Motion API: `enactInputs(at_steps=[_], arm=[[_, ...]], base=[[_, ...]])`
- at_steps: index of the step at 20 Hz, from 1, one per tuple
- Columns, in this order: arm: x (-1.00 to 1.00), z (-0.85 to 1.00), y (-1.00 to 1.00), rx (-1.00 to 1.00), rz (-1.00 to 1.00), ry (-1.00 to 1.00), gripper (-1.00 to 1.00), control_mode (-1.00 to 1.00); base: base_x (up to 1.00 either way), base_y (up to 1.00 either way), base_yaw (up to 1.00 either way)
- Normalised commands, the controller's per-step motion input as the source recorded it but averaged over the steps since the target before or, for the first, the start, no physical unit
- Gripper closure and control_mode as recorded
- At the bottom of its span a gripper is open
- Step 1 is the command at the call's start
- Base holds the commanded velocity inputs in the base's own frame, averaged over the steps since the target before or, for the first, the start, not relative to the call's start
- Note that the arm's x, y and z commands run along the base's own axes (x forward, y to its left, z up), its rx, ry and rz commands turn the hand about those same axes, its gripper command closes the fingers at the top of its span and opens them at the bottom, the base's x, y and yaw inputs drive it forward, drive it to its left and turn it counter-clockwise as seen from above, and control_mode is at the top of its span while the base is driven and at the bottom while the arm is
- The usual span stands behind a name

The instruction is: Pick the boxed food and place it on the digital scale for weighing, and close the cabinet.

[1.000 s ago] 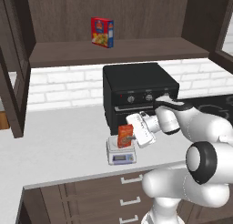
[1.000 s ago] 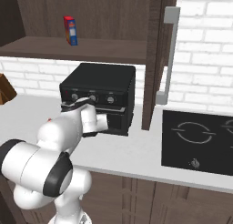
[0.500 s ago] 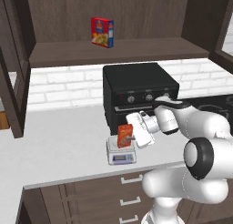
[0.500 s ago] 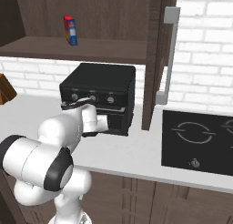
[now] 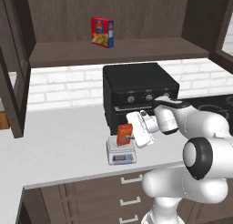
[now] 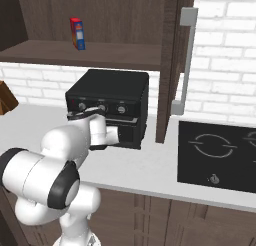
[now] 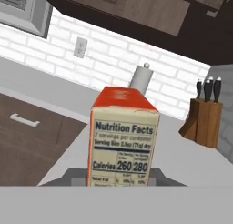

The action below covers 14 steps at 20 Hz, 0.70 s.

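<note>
you are looking over the robot's white arm at a pale grey surface [image 5: 63,145] in a rendered kitchen. the boxed food [image 5: 124,134], a narrow orange-red box, stands upright on the digital scale [image 5: 121,153], which sits on the surface just in front of a black oven [image 5: 136,89]. the tool [image 5: 134,137] reaches in sideways from the right of the box, its white body tilted, its tip right against the box's side. its jaws are drawn in narrow; from the left base view you cannot tell whether they still pinch the box or just rest beside it. in the hand view the box's back panel [image 7: 124,143] with its nutrition label stands close in front of the camera, upright and centred.

above the oven, the cabinet [image 5: 113,50] has its shelf exposed, with a wider red-and-blue box [image 5: 102,32] standing on it. in the right base view a cabinet door [image 6: 172,60] stands open, edge-on, with a long silver handle [image 6: 184,65]. to the right of it a black cooktop [image 6: 217,155] lies in the surface.
</note>
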Motion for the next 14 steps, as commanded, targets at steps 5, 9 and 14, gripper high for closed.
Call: enactInputs(at_steps=[5, 9, 14], arm=[[0.02, 0.00, 0.00, 0.00, 0.00, 0.00, -1.00, -1.00], [0.01, 0.00, -0.01, 0.00, 0.00, 0.00, -1.00, -1.00], [0.02, 0.00, -0.02, 0.00, 0.00, 0.00, -1.00, -1.00]], base=[[0.00, 0.00, 0.00], [0.00, 0.00, 0.00], [0.00, 0.00, 0.00]])
